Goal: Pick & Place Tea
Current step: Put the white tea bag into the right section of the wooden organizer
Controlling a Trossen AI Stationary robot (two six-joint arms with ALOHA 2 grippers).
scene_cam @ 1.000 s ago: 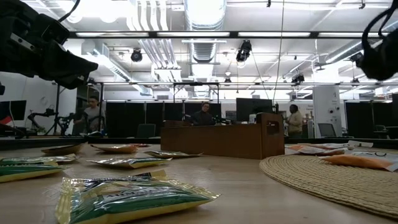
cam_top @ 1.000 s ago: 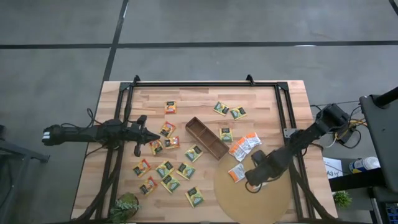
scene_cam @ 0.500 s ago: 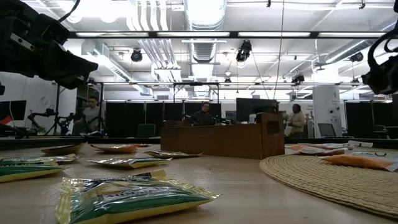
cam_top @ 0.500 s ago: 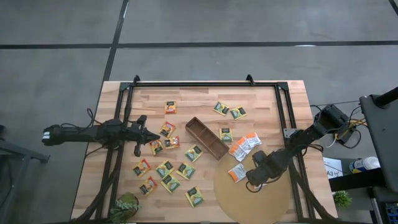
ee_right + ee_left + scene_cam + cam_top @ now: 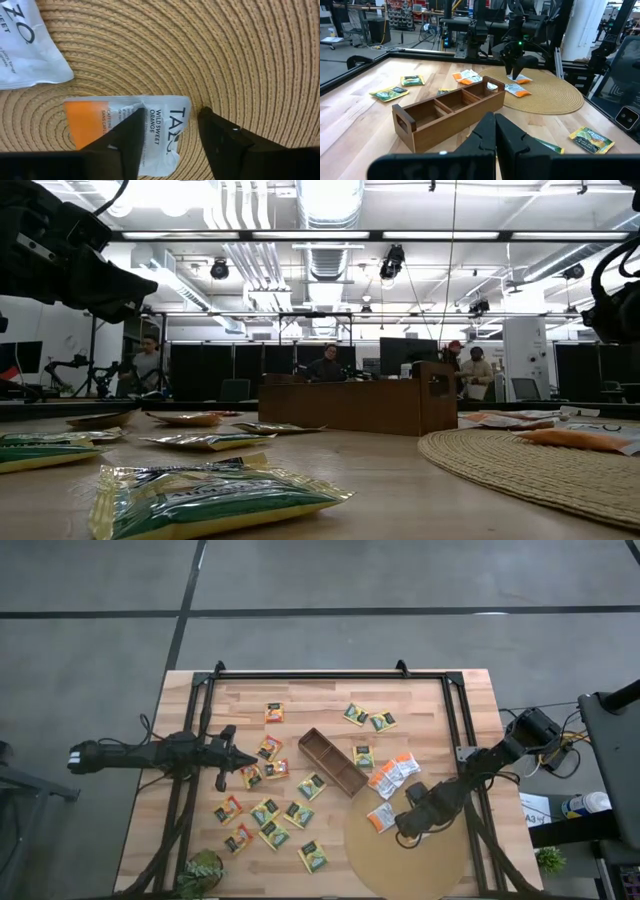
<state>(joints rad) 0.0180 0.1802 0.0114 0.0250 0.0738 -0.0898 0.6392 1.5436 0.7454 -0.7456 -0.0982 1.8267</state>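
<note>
Two dark, near-black jointed arms of slim tubular links and bulkier housings, with thin black cables looping at the base of the right arm (image 5: 500,755) and trailing beside the left arm (image 5: 150,754). Matte black, wedge-shaped fingers (image 5: 120,145) on the right gripper (image 5: 167,137), edges faintly scuffed. Same angular black fingers on the left gripper (image 5: 495,137), and a small green light glowing on the far arm's housing above its fingertips.
</note>
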